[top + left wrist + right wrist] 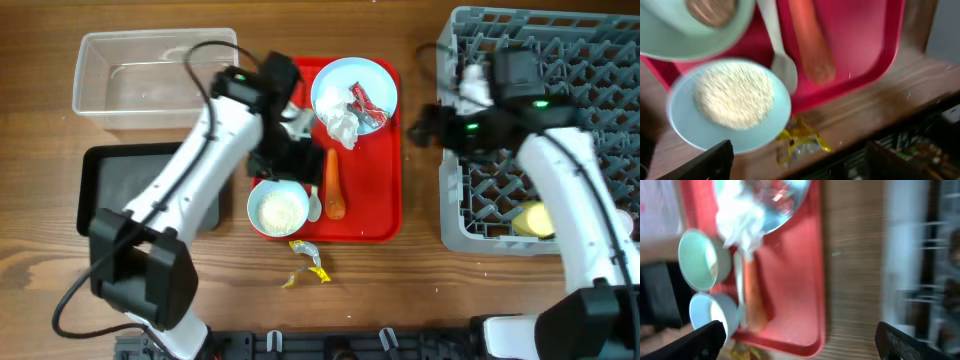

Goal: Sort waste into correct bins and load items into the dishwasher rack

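On the red tray [375, 200] a pale blue plate [340, 85] holds white tissue [342, 125] and a red wrapper [365, 100]. A carrot [333, 185] and a white spoon [313, 205] lie beside a bowl of rice grains [278, 210]. My left gripper [285, 155] hangs open and empty over the tray's left side. In its wrist view [797, 162] the rice bowl [732, 100] and a second bowl holding a brown lump [700, 20] lie below. My right gripper [420, 125] is open and empty between tray and dishwasher rack [560, 60]; its wrist view [802, 340] faces the tray.
A yellow wrapper [308, 262] lies on the table in front of the tray. The clear tub [150, 75] stands back left and the black bin [125, 190] sits in front of it. A yellow cup [535, 220] sits in the rack's near part.
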`<state>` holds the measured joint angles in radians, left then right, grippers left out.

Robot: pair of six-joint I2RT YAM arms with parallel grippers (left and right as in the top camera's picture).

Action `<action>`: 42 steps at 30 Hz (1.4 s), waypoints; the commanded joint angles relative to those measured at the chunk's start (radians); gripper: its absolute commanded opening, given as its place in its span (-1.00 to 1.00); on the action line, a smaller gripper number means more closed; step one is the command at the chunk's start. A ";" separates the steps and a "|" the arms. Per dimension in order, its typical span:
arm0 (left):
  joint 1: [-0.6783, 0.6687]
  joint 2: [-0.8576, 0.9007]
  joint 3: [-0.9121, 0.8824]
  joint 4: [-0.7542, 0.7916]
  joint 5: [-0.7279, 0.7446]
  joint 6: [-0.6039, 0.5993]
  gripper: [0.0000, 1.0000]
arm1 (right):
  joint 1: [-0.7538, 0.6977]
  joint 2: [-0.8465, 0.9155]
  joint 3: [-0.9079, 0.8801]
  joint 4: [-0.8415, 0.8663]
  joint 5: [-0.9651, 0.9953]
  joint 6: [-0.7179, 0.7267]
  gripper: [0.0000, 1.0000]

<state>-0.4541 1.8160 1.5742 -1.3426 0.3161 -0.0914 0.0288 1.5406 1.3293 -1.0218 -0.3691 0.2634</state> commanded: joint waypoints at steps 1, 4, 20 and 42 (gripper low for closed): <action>-0.171 0.013 -0.029 -0.063 -0.111 -0.194 0.69 | -0.129 -0.004 -0.002 -0.025 -0.051 -0.077 0.97; -0.297 0.013 -0.164 -0.043 -0.232 -0.472 0.63 | -0.153 -0.004 -0.002 -0.042 -0.043 -0.111 0.98; -0.408 -0.143 -0.074 0.034 -0.406 -0.544 -0.92 | -0.153 -0.004 -0.002 -0.051 -0.043 -0.107 0.98; 0.139 0.075 0.085 0.928 -0.301 -0.001 1.00 | -0.153 -0.003 -0.002 -0.053 -0.012 -0.106 0.99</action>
<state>-0.1623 1.9339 1.6413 -0.4191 -0.0875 -0.2203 -0.1234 1.5406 1.3281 -1.0763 -0.3916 0.1703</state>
